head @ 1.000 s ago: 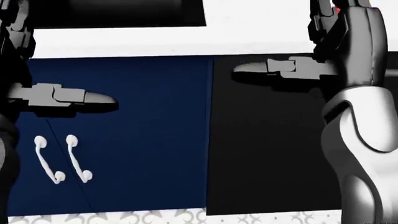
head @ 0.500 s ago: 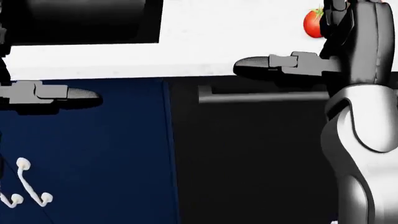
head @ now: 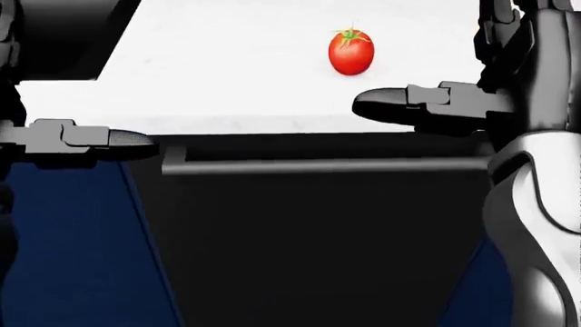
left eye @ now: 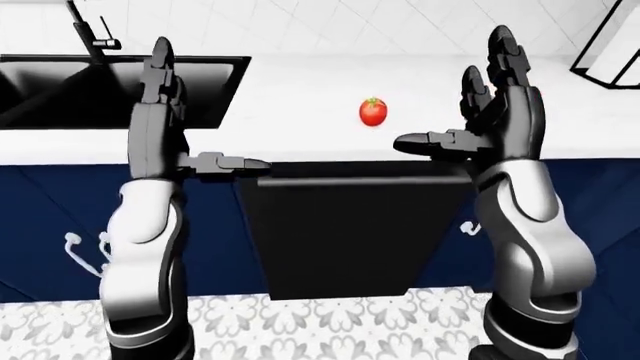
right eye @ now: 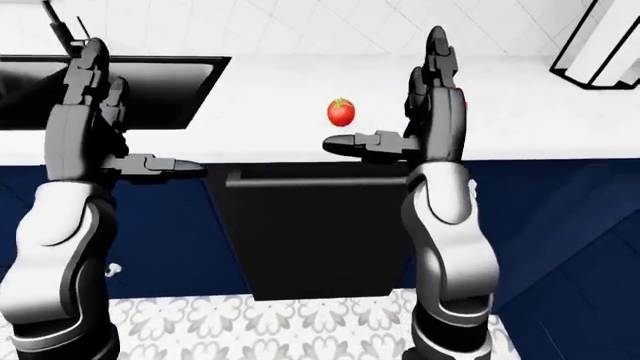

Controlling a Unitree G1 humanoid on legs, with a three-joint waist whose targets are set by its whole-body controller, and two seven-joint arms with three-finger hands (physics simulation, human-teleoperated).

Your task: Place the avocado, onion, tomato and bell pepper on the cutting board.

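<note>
tomato [left eye: 373, 112] on white counter [left eye: 300, 97] | left hand [left eye: 165, 112] and right hand [left eye: 495, 112] raised, fingers released, upright

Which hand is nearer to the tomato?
Right. In the left-eye view the right hand stands just right of the tomato, its thumb pointing toward it; the left hand is far off to the left, beside the sink. Both are open.

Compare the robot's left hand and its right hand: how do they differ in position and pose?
In the left-eye view, the left hand stands before the black sink, while the right hand stands right of the red tomato, over the white counter. The right hand shows higher. Both are open, empty, fingers up, thumbs pointing inward.
</note>
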